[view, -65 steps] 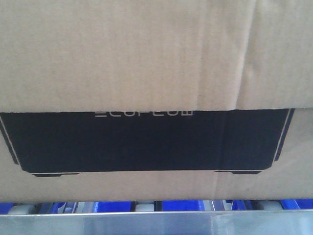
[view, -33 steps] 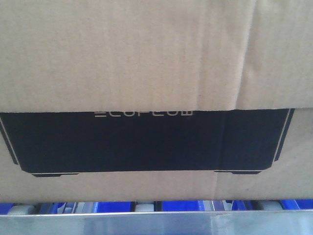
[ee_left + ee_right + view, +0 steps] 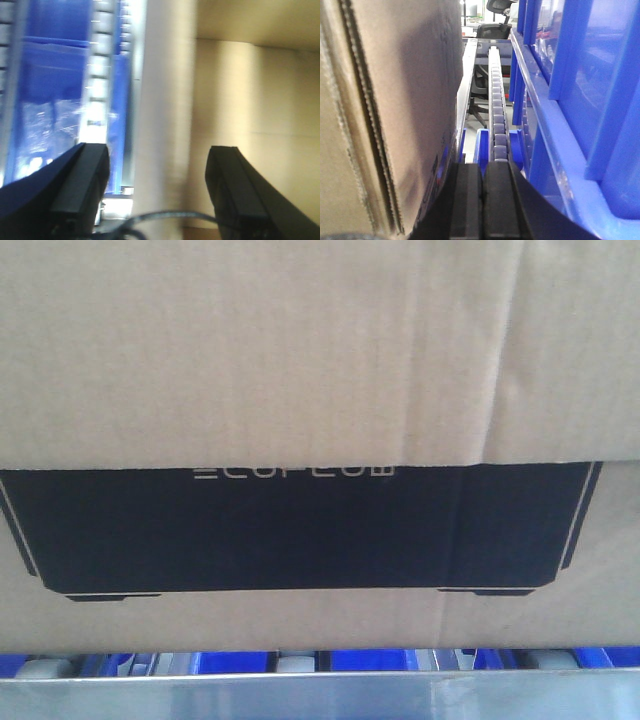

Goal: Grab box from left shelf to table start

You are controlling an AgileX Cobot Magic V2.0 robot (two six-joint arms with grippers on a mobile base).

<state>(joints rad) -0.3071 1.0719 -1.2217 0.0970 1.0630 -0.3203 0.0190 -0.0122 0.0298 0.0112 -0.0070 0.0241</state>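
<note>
On the left shelf [image 3: 320, 695], the box [image 3: 320, 350] sits exactly where it did a second ago. The front view hasn't shifted at all, so I judge the lift hasn't begun. My left gripper [image 3: 158, 150] has its jaws spread astride the box's edge, one finger on the blue side and one over cardboard, clamping nothing. My right gripper [image 3: 482, 167] is pressed together on nothing, just right of the box, in line with the rollers [image 3: 497, 115] — the table isn't in view.

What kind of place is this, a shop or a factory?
Most likely a warehouse or stockroom. A big cardboard box sits on a metal shelf with little rollers, and blue plastic bins stand next to the rollers.
</note>
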